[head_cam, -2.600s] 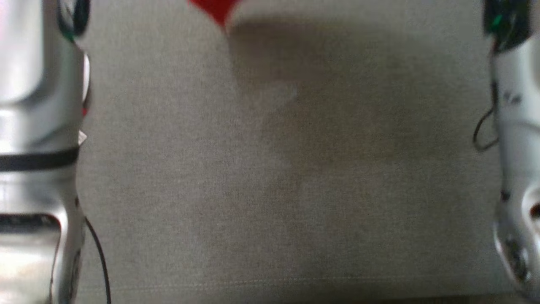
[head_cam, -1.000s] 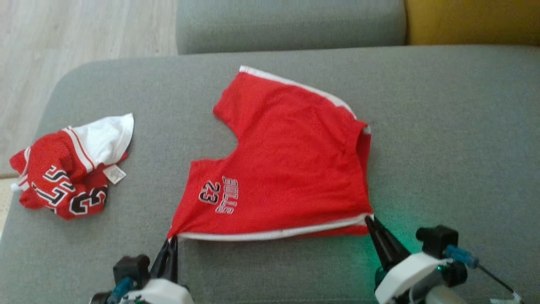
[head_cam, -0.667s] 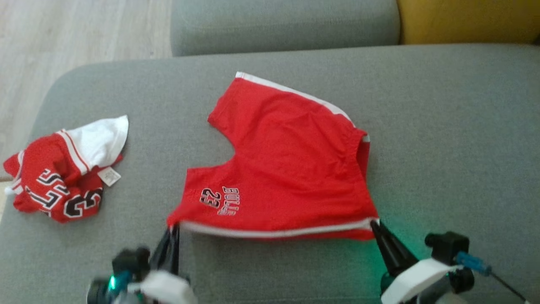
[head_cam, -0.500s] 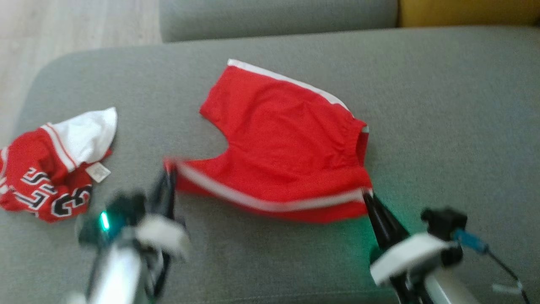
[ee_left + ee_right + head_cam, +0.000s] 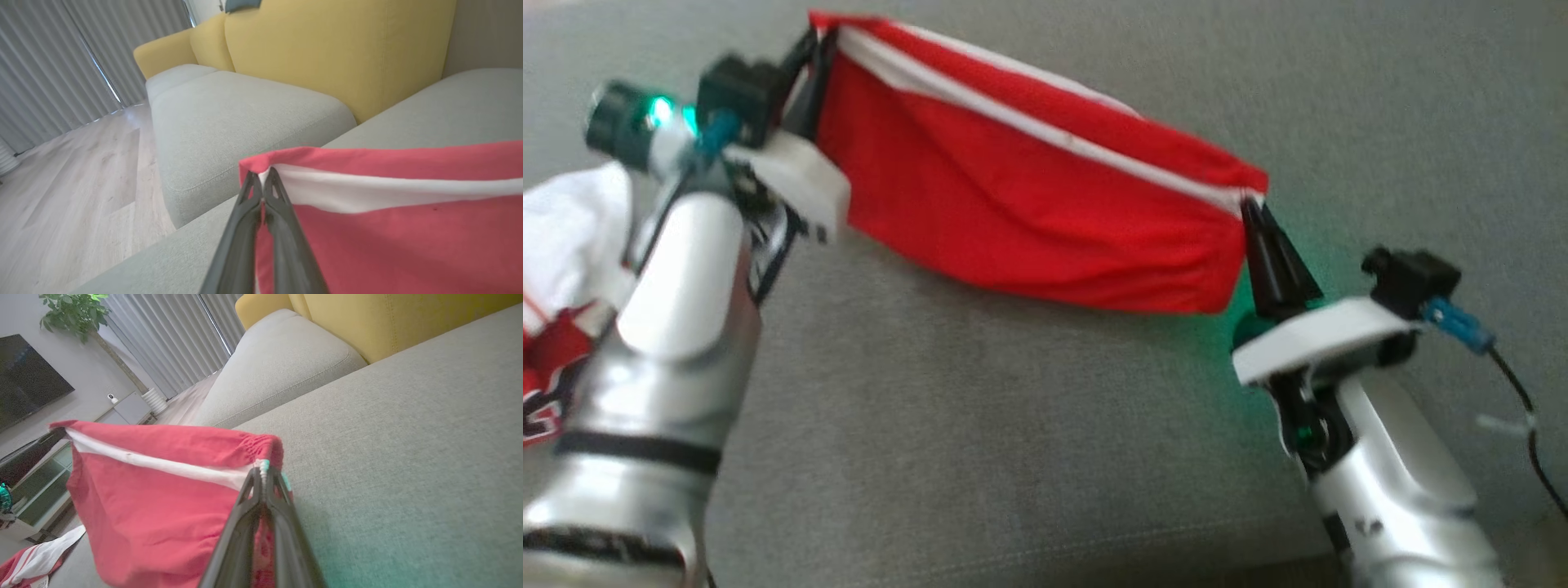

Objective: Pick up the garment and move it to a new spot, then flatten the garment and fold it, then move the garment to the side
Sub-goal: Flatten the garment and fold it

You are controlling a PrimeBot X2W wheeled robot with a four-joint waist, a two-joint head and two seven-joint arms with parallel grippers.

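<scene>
**Head view, with both wrist views: red garment held aloft by two corners**

1. Grey sofa seat (image 5: 1013, 425). Broad, bare work surface under both arms. There is ample room for laying out.
2. Yellow backrest (image 5: 327, 53). Behind the seat, well apart from the work.
3. Red garment (image 5: 1029, 204). Its white-banded edge is stretched between the two grippers and raised, and the body hangs below in soft folds. Whether the lower edge touches the seat cannot be told.
   - Progress, as judged: it is lifted and in transit or mid fold-over.
   - No flat lay or finished fold shows. Flattening, folding and the shift aside look outstanding.
4. Second red-and-white garment (image 5: 564, 245). Crumpled on the seat at the robot's left, just beside the left forearm. It is the one likely obstruction, because it occupies that side if the set-down goes there.
5. Left gripper (image 5: 810, 41). The fingers are pressed together on the banded edge's left corner.
6. Right gripper (image 5: 1248, 206). The fingers are closed tight, pinching the opposite corner at the gathered seam.
</scene>
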